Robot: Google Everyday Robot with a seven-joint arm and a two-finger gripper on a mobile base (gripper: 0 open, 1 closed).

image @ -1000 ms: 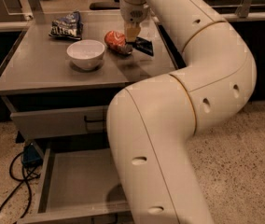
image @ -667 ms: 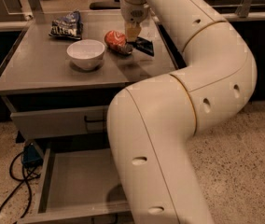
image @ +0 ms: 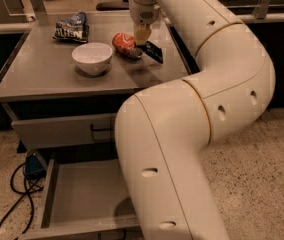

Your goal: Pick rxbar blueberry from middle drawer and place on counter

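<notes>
Over the counter (image: 42,79), toward its far right side, the blueberry bar (image: 153,52) is tilted in the air at the gripper's fingertips, just being let go, a small dark blue-black wrapper just beside a crumpled red packet (image: 124,43). Over that spot the gripper (image: 142,35) hangs from the long white arm (image: 192,134), pointing down at a slight tilt, with its tip between the red packet and the bar and close to both. Whether it touches the bar I cannot tell, but it is open and still opening, and no longer has hold of anything. Below, the middle drawer (image: 47,194) stands pulled out, and its grey floor is bare wherever the arm does not hide it. Going by that, the bar is out of the drawer and the job is at or near its end.

As for handling, I judge the bar light and thin, with a slick foil-like wrapper around a firm filling that gives a little. Once flat on smooth metal, it will leave little edge to get under and would slide at a sideways nudge. The best hold is from above, across its narrow width near the middle. A hold at one end would let it swing or slip. A hard squeeze would only dent it. The white bowl (image: 93,58) and the chip bag (image: 72,28) sit well apart to the left, out of the way
</notes>
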